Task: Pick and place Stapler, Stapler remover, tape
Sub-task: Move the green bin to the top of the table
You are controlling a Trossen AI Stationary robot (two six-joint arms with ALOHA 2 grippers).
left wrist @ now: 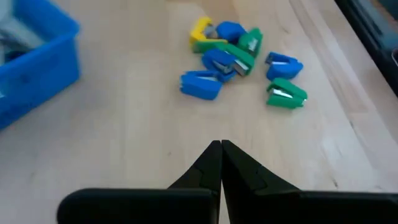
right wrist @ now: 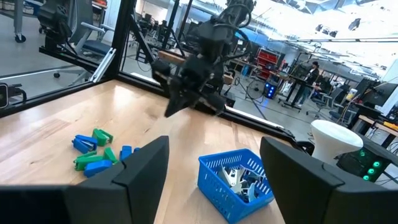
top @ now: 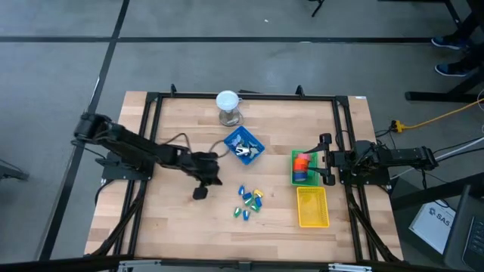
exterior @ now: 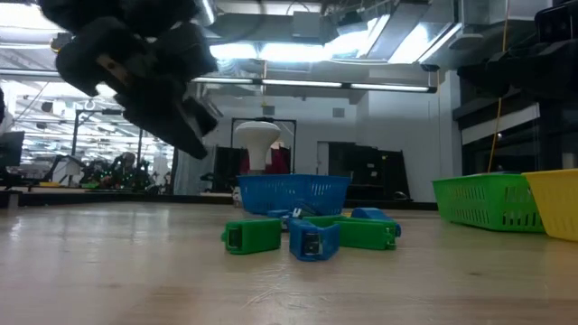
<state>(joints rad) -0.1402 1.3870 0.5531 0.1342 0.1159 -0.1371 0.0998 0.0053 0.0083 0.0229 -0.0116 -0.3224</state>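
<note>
Three baskets from above: blue (top: 243,146), green (top: 304,168) with the tape (top: 302,161) inside, yellow (top: 312,207). Your right gripper (top: 321,159) hangs wide open over the green one, holding nothing. Left wrist: your left gripper (left wrist: 220,163) is pinched shut, empty, above bare table near seven or so staplers (left wrist: 239,59).

Bench (top: 181,227) layout: cup (top: 228,107) stood at the far edge, centre. Basket (top: 243,146) with metal claws sat just near-right of it. Stapler cluster (top: 249,202) lay loose on the bench nearer still, centre. At the right, one bin (top: 294,168) holding the tape (top: 302,162), another bin (top: 312,207) directly nearer. Left gripper (top: 200,193) hung left of the cluster; right gripper (top: 324,159) was at the tape bin's right.
</note>
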